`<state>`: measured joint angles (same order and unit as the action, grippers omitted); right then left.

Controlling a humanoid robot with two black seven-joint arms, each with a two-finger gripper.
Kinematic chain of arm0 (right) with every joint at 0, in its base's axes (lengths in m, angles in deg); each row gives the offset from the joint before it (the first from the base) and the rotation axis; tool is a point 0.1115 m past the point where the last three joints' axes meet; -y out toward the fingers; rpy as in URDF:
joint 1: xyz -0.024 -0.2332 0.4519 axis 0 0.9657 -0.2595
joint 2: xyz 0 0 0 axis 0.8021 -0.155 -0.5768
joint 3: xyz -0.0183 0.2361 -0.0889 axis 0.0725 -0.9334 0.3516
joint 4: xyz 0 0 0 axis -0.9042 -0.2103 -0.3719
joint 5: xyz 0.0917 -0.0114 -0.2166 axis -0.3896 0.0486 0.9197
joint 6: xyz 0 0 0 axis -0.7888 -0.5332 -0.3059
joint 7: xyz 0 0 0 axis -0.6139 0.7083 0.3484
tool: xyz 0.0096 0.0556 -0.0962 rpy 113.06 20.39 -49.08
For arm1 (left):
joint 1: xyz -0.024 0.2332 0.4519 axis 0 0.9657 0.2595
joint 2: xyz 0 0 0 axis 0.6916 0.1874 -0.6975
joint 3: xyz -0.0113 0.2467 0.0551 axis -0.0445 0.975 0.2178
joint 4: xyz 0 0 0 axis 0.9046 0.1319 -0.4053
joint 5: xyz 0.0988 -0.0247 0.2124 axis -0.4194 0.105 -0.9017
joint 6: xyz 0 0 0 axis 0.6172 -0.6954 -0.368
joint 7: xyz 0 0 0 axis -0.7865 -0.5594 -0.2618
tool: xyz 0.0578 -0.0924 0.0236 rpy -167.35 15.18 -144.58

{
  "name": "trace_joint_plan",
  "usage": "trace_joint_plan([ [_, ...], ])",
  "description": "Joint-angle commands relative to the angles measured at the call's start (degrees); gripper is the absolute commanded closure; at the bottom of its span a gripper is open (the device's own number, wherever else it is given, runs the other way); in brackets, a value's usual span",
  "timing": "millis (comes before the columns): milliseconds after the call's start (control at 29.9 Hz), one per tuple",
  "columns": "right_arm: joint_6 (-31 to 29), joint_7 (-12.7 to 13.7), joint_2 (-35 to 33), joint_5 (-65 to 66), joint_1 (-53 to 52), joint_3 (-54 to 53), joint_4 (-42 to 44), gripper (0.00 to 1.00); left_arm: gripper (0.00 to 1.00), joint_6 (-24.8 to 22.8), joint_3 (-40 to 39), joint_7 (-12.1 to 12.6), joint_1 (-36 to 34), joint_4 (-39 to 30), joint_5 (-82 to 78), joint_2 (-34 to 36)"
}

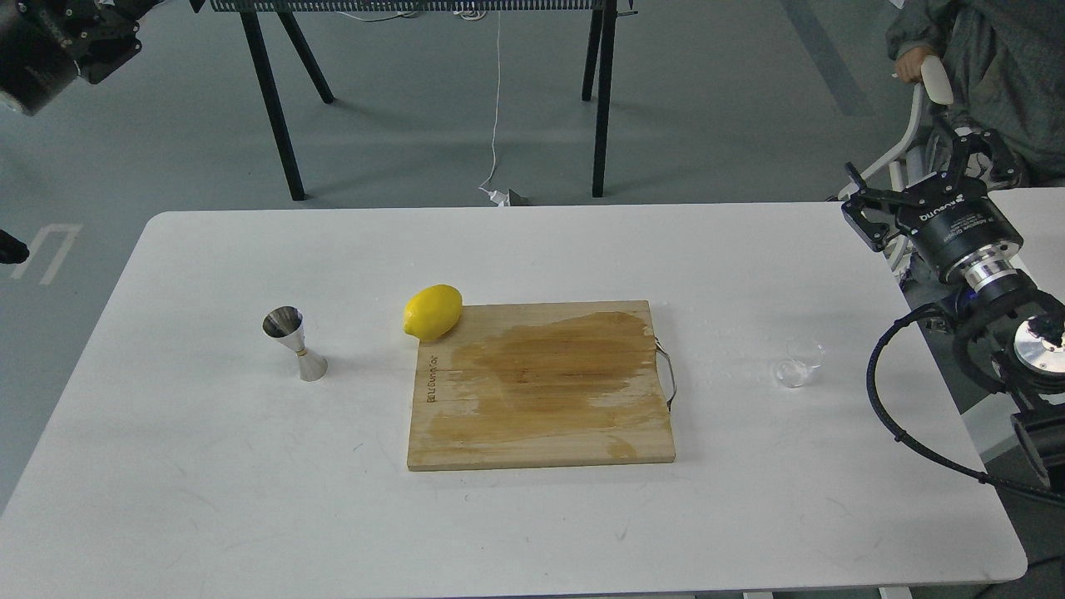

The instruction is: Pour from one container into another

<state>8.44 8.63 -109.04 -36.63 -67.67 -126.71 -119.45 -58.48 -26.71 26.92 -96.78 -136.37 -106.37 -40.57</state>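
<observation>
The right claw hangs off the table's right edge, its two fingers spread apart and holding nothing. The left claw sits in the top left corner, dark and partly cut off by the frame, so whether it is apart or together cannot be told.

Nearest the right claw, the small clear glass cup stands on the white table near its right side, untouched. Any liquid in it is too faint to make out. Further left lies a wooden cutting board with a wide wet stain and a metal handle, and a lemon rests at its upper left corner. Well apart, on the left, the steel jigger stands upright.

By this layout the task seems hardly begun: neither vessel is grasped, and the reach, lift, carry and pour all remain.

White lettering runs along the right claw's black body, reading ROBOTIQ. A burned mark on the board's left edge is illegible.
</observation>
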Motion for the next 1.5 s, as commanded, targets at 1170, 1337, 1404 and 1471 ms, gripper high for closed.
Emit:
trace_joint_plan([
  [1170,0.0,-0.05,0.0,0.0,2.96,0.06,0.85,0.0,0.0,49.62,-1.26,0.01,34.01,-15.76,-41.78,-5.28],
  [1337,0.0,-0.05,-0.09,0.09,2.96,0.06,1.02,0.0,0.0,52.52,-1.08,0.01,36.3,-14.71,-42.3,-6.16],
  [1404,0.0,-0.05,-0.09,0.09,3.05,0.06,1.03,0.0,0.0,52.88,-0.99,0.01,37.09,-13.83,-42.65,-6.51],
  [1471,0.0,-0.05,0.0,0.0,3.05,0.06,0.94,0.0,0.0,53.66,-0.91,0.01,37.45,-12.78,-43.61,-7.3],
])
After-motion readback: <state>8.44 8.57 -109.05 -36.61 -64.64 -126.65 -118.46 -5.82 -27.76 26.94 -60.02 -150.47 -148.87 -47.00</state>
